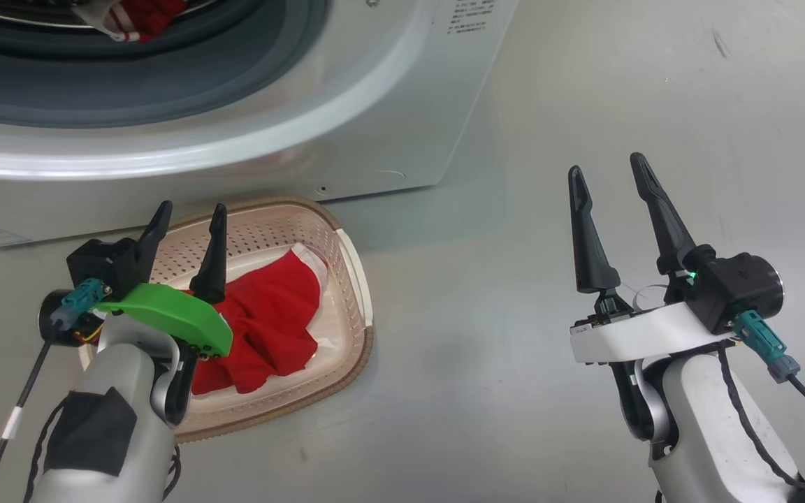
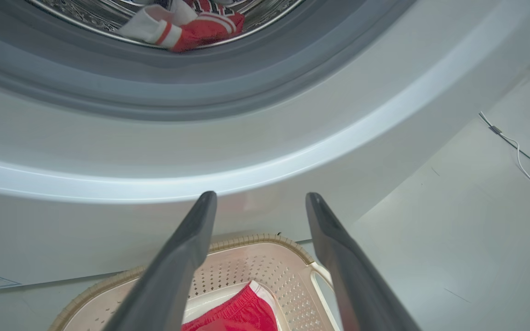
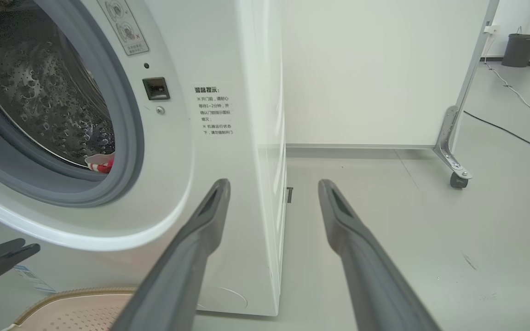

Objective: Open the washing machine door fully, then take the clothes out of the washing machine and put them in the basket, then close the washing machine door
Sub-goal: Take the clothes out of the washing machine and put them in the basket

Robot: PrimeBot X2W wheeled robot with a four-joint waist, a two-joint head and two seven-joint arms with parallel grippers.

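Lying in the basket (image 1: pixel 355 328), a red garment (image 1: pixel 270 318) sits just below the left end effector (image 1: pixel 191 209), whose fingers stand spread and empty. Ahead and above it, a striped jersey (image 2: pixel 191 27) waits in the washing machine (image 1: pixel 374 140) drum, so unloading looks partway done; the next move calls for a reach into the drum. The right end effector (image 1: pixel 605 164), likewise spread and empty, hovers well aside. The drum's depth is cut off, so how much clothing remains is hard to tell.

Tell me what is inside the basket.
A red garment lies in the basket, spread over much of its floor. The left gripper and its arm cover the basket's left part, so anything there is hidden.
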